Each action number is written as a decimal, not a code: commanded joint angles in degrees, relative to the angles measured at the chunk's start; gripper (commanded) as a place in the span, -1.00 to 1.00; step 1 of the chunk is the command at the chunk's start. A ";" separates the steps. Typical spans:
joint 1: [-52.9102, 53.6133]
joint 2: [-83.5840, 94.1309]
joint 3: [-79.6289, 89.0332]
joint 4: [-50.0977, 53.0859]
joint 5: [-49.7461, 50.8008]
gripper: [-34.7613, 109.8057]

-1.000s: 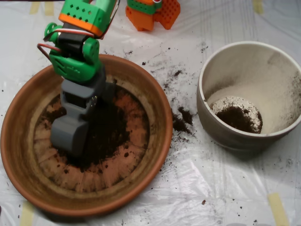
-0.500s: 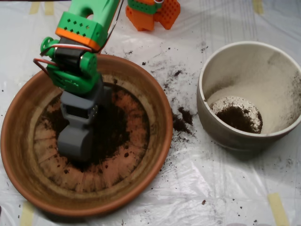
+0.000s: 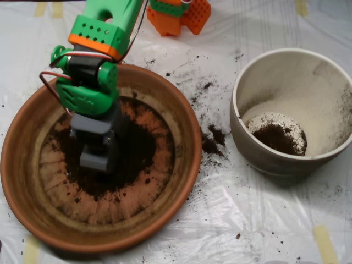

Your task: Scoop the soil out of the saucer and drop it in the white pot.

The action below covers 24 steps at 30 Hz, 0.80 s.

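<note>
Soil (image 3: pixel 129 151) lay mid-saucer (image 3: pixel 181 118), so the pincer (image 3: pixel 98 157) dipped there (open or shut, I couldn't tell); the white pot (image 3: pixel 258 151) waited nearby.

Dark soil (image 3: pixel 132 148) lies mid-saucer (image 3: pixel 181 121); a little sits in the white pot (image 3: pixel 258 154).

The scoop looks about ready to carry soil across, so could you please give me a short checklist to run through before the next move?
1. Scoop over the soil in the saucer: ok.
2. Scoop actually loaded: cannot tell.
3. White pot upright, mouth open: ok.
4. Room left in the pot: ok, only a small soil patch at the bottom.
5. Path between saucer and pot clean: not ok, spilled soil lies on the plastic sheet.
</note>
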 commanded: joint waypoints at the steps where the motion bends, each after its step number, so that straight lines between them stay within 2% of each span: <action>1: 1.49 3.08 0.18 -5.01 -0.18 -0.50; 6: 1.23 8.53 4.75 -10.20 0.09 -0.53; 12: -0.97 25.58 20.39 -18.54 -0.79 -0.53; 24: -6.15 48.78 29.97 -16.17 -2.02 -0.53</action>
